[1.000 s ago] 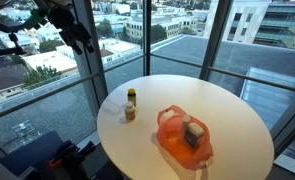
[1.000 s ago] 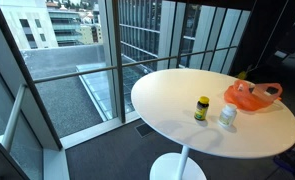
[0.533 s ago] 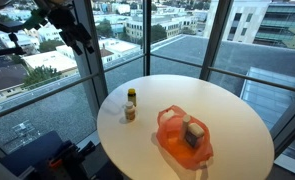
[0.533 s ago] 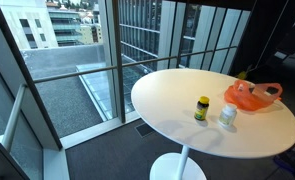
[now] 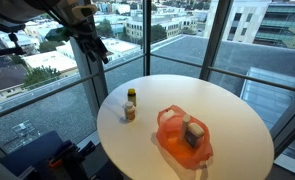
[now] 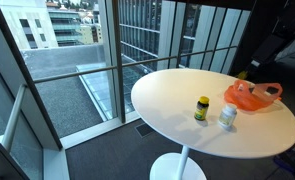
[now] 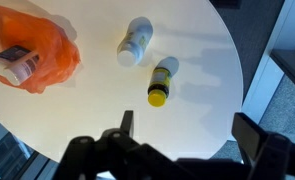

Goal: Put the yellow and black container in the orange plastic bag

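While the arm hung high over it, the round white table (image 5: 232,105) lay below | orange plastic bag (image 5: 177,138) sat on top, something boxy inside | gripper (image 7: 187,130) well above, jaws spread wide, gripping nothing | white bottle (image 6: 227,116) upright near the bag | yellow and black container (image 6: 201,108) upright just beside it, outside the bag.

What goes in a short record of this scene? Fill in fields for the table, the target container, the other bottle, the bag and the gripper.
table: round, white
yellow and black container: upright on the table, outside the bag
white bottle: upright, beside the container
orange plastic bag: on the table, top open, a boxy item inside
gripper: open, empty, above the table, touching nothing
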